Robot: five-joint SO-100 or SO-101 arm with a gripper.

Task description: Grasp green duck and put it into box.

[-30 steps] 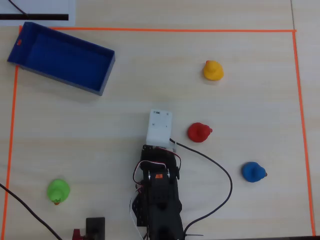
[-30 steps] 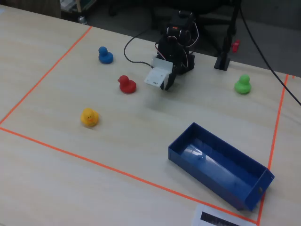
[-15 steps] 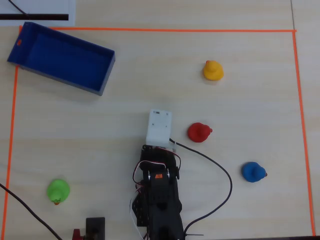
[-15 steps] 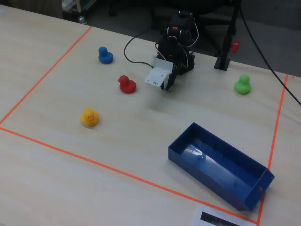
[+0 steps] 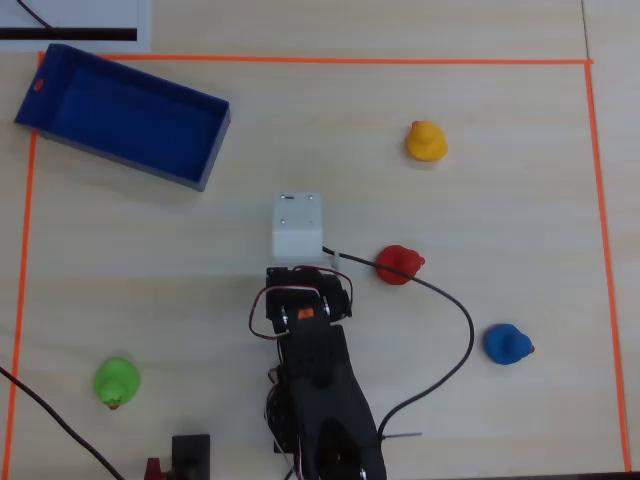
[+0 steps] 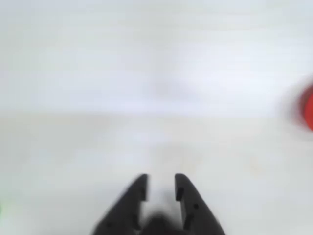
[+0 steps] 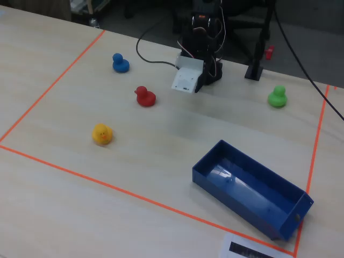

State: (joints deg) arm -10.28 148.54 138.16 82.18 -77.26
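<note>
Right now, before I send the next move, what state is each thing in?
green duck: upright on the table, untouched, far from the box.
box: open, nothing inside.
gripper: slightly open, empty, over bare table.
red duck: upright, beside the cable.
yellow duck: upright, alone.
blue duck: upright, alone.

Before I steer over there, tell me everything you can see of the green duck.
The green duck is a small, bright lime-green toy, rubbery-looking, with an orange beak. It sits upright and alone on the pale wooden table, inside the orange tape border, near the arm's base, far from the box. Nothing touches it.
</note>
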